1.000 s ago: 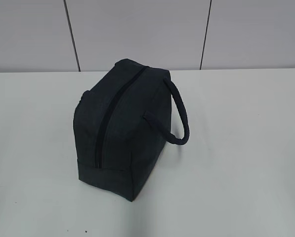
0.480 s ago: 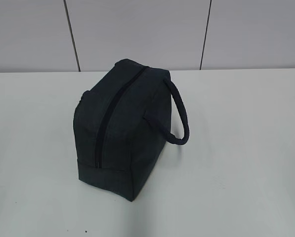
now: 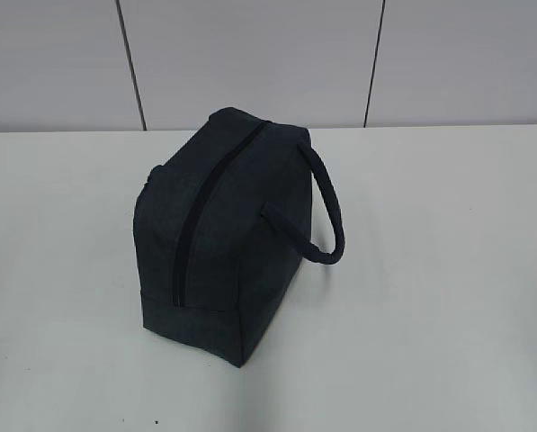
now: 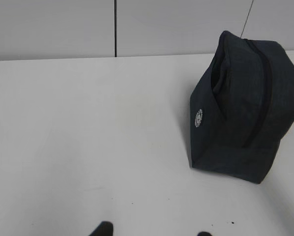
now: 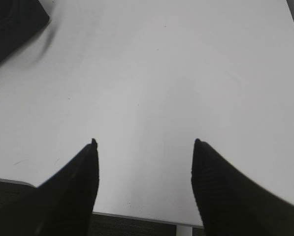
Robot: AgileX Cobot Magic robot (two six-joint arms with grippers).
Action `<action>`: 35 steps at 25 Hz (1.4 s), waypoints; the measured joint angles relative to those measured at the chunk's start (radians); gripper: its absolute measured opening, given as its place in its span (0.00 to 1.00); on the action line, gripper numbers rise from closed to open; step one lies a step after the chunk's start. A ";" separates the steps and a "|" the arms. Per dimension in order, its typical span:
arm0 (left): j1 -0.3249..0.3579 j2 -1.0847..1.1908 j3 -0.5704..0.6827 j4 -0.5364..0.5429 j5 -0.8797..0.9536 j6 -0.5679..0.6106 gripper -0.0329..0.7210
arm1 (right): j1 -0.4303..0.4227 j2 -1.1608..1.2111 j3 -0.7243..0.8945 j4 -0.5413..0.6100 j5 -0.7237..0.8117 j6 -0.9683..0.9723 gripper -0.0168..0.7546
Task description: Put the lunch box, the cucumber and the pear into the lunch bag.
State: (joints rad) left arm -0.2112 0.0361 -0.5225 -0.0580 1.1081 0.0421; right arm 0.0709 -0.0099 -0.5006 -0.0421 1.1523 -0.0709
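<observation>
The lunch bag (image 3: pixel 225 234) stood alone near the middle of the desk (image 3: pixel 448 270), zipper (image 3: pixel 201 216) closed along its top and loop handle (image 3: pixel 326 211) hanging on the right side. The lunch box, cucumber and pear appeared in no view; they were probably already inside, which would account for the closed zipper.

The right claw (image 5: pixel 144 143) was wide open and empty, held over bare desk near the front edge, well apart from the bag. The left claw (image 4: pixel 151 230) showed only two fingertips at the frame's bottom edge, set apart and holding nothing, also clear of the bag.
</observation>
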 joint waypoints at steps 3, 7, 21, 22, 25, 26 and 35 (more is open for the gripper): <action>0.000 0.000 0.000 0.001 0.000 0.000 0.46 | 0.000 -0.006 0.000 0.000 0.000 0.000 0.63; 0.000 0.000 0.000 0.003 0.000 0.000 0.44 | 0.000 -0.008 0.000 0.000 0.000 0.000 0.63; 0.161 -0.038 0.000 0.003 -0.001 0.000 0.39 | -0.065 -0.008 0.000 0.000 0.000 -0.002 0.63; 0.183 -0.047 0.000 0.003 0.001 0.000 0.39 | -0.065 -0.008 0.000 0.000 0.000 -0.002 0.63; 0.223 -0.054 0.000 0.003 -0.001 0.000 0.38 | -0.065 -0.008 0.000 0.000 0.000 -0.002 0.63; 0.230 -0.054 0.000 0.003 -0.001 0.000 0.37 | -0.065 -0.008 0.000 0.000 0.000 -0.002 0.63; 0.231 -0.054 0.000 0.003 -0.001 0.000 0.37 | -0.065 -0.008 0.000 0.000 0.000 -0.002 0.63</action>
State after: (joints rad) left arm 0.0196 -0.0176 -0.5225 -0.0548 1.1074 0.0421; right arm 0.0057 -0.0181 -0.5006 -0.0421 1.1523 -0.0731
